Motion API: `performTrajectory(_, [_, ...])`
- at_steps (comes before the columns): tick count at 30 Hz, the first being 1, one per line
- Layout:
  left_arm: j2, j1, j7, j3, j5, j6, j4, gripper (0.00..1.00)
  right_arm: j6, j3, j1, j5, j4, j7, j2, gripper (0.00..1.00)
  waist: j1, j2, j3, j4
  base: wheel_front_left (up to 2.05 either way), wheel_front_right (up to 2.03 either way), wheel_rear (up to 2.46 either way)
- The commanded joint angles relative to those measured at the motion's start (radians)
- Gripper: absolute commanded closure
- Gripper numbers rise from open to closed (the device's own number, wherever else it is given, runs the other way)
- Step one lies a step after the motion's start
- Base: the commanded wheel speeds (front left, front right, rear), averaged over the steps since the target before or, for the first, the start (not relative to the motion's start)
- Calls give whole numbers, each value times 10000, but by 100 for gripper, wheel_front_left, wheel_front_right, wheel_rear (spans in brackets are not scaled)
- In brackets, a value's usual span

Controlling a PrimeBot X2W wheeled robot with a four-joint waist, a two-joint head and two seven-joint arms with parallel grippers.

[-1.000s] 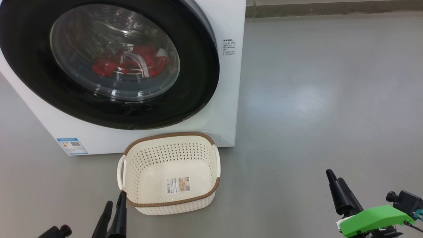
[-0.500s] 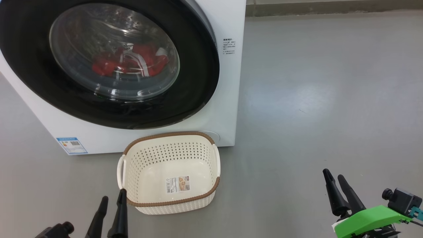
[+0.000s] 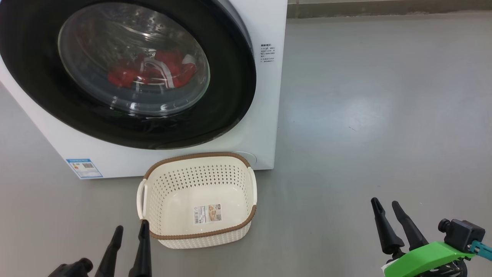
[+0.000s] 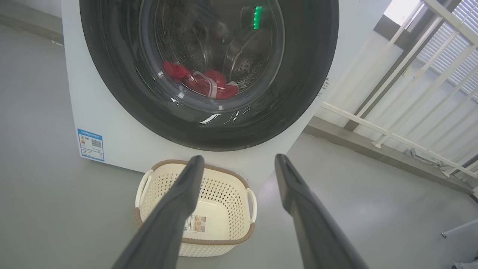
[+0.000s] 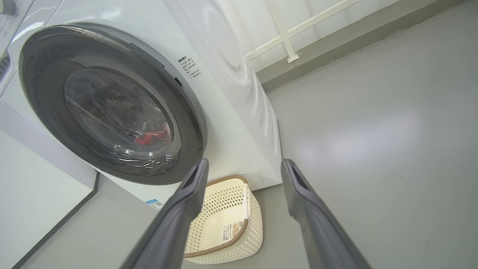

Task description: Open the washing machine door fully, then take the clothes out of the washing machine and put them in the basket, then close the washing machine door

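Observation:
The white washing machine (image 3: 265,115) (image 4: 112,123) (image 5: 231,97) fills the upper left, its black-rimmed round door (image 3: 230,96) (image 4: 298,74) (image 5: 44,97) shut against the front. Red clothes (image 3: 153,73) (image 4: 209,82) (image 5: 151,137) with white trim lie in the drum behind the glass. The cream basket (image 3: 198,169) (image 4: 224,186) (image 5: 224,213) stands empty on the floor before the machine. My left gripper (image 3: 130,231) (image 4: 239,160) is open at the basket's near left corner. Far right of the basket my right gripper (image 3: 384,206) (image 5: 242,164) is open above bare floor.
Grey floor (image 3: 365,115) stretches to the right of the machine. A white railing (image 4: 410,93) (image 5: 287,33) and a low kerb (image 3: 384,9) run along the back. A white panel (image 5: 37,186) stands left of the machine in the right wrist view.
The left gripper's fingers have turned at the bottom edge. The right gripper has drifted a little left and down. Door, clothes and basket are unmoved.

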Motion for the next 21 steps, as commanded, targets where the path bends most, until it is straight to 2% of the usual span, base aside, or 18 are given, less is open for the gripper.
performTrajectory(1, [117,-11,-151,157,338,54,-332,0,57,159,-58,-299,-305,-151,-178,0,0,-1,2,5,0,0,0])
performTrajectory(21, [136,267,-708,38,2566,172,-577,0,70,364,138,-2163,-474,-709,-247,0,0,-1,-30,-54,0,0,0])
